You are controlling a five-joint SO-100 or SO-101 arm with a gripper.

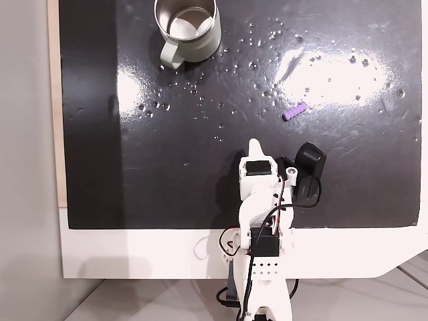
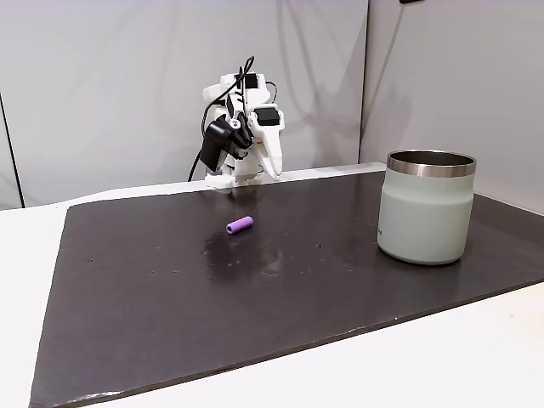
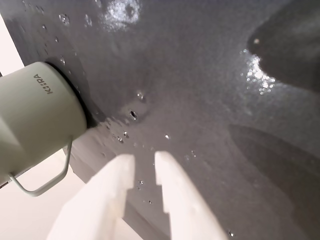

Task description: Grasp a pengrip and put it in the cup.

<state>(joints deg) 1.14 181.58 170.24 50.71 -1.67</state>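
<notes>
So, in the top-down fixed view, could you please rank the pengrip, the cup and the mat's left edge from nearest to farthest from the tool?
From the tool:
1. The pengrip, up and to the right on the mat.
2. The cup, at the top, left of the tool.
3. The mat's left edge, far left.

A bare test bench in a lab or office: a glossy black rectangular mat (image 2: pixel 255 289) lies on a white tabletop (image 1: pixel 134 257), plain grey partition panels (image 2: pixel 110 85) stand at twelve o'clock in a fixed view.
</notes>
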